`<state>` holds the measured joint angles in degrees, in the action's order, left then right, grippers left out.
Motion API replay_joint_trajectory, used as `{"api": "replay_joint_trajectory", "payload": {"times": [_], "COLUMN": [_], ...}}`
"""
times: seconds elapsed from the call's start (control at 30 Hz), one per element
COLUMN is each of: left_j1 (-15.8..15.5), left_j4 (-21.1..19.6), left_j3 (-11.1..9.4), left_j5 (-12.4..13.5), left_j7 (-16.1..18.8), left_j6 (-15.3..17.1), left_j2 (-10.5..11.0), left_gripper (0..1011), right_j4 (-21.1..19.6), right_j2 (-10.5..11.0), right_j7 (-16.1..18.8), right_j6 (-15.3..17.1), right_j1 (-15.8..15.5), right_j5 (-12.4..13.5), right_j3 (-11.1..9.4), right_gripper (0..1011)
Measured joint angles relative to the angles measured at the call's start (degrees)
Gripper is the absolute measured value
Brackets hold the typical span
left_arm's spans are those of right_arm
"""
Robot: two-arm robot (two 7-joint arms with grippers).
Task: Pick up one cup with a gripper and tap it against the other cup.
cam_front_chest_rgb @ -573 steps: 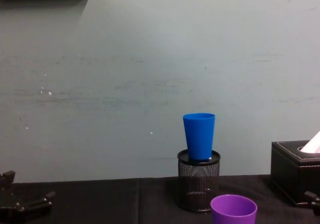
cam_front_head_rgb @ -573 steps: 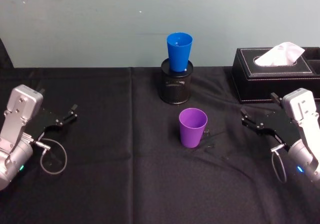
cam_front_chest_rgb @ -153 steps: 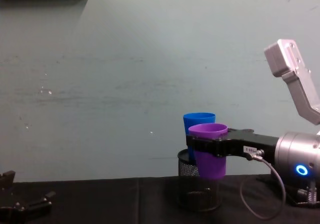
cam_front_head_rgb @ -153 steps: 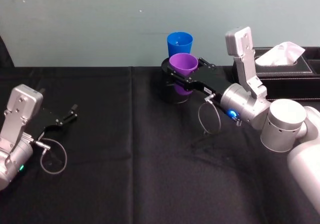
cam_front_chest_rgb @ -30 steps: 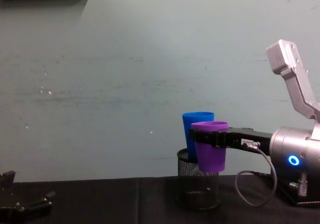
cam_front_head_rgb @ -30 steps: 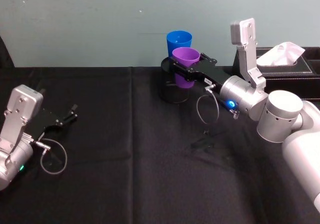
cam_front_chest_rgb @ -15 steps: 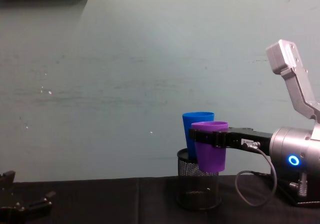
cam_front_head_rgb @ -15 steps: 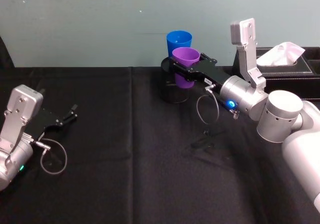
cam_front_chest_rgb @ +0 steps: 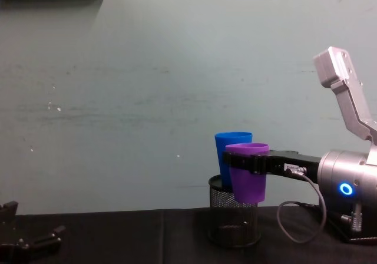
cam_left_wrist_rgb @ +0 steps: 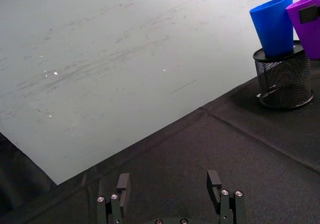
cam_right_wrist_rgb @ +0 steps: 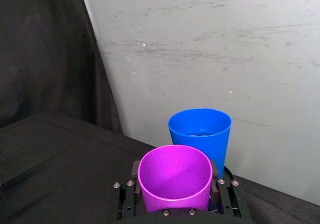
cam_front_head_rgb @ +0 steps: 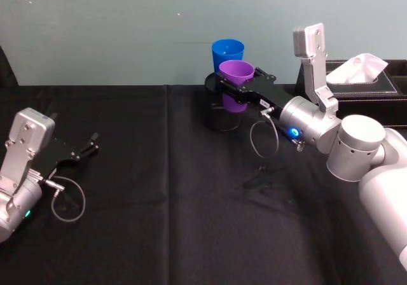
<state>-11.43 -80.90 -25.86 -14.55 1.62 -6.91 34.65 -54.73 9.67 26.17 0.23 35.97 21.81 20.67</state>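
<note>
tap step in hand. purple cup was held off the worktop, upright, clamped between the jaws of the right gripper just under its rim. it was set right in front of the blue cup, with the purple rim a little lower in the chest view. blue cup was seated upright on top of the black mesh pen holder at the back of the worktop, near the wall. whether the two cup walls were touching or just apart could not be told, since purple overlapped blue in the head and chest views. judged: pick-up done, contact made or just short. next move would call for a short, gentle push toward the wall, with the cup upright and the grip firm, so that the blue cup is nudged, not tipped off the holder. left gripper was parked on the worktop at the robot's left, jaws apart, nothing between them.
</note>
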Motion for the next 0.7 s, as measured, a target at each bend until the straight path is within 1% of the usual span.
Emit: {"api": "replay_joint_trajectory", "payload": {"times": [0.7], "left_j1": [0.0], "left_j4": [0.0], "left_j3": [0.0], "left_j5": [0.0], "left_j7": [0.0], "left_j6": [0.0], "left_j2": [0.0], "left_gripper": [1000], "right_j4": [0.0], "right_j2": [0.0], "right_j7": [0.0], "right_j6": [0.0], "right_j1": [0.0], "right_j5": [0.0], "right_j3": [0.0], "right_gripper": [743]}}
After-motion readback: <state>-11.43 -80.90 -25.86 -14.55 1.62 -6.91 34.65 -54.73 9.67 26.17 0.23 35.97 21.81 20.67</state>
